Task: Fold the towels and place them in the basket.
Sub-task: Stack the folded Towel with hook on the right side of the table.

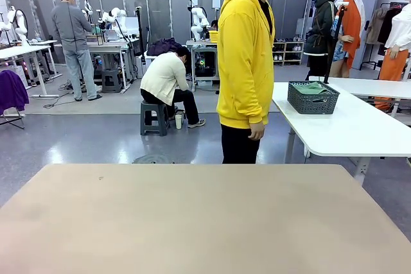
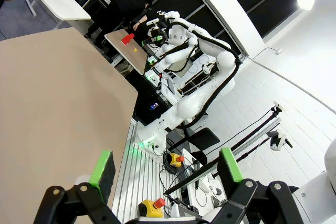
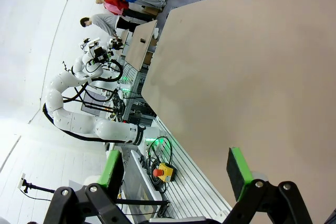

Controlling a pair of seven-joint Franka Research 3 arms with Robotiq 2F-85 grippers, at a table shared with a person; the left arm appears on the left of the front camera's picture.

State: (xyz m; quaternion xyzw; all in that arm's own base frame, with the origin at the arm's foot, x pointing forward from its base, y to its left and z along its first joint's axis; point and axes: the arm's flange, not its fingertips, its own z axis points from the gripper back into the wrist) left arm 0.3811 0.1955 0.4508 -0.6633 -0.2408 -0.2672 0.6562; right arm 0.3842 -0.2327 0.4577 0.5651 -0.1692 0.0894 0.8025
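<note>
The front view looks level across the table point(image 1: 192, 216) toward the room. Both wrist views are rolled and look from high, near the table edge; all three share this tabletop.

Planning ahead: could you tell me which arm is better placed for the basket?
Probably right: the basket sits on the white table off to the robot's right. Left gripper and right gripper are both open, empty.

The left gripper point(image 2: 165, 169) was black, jointed with round pivot pins, each finger tipped by a green pad point(image 2: 102, 169). The right gripper point(image 3: 176, 171) matched it. The person point(image 1: 246, 62) wore a yellow hoodie and black trousers.
</note>
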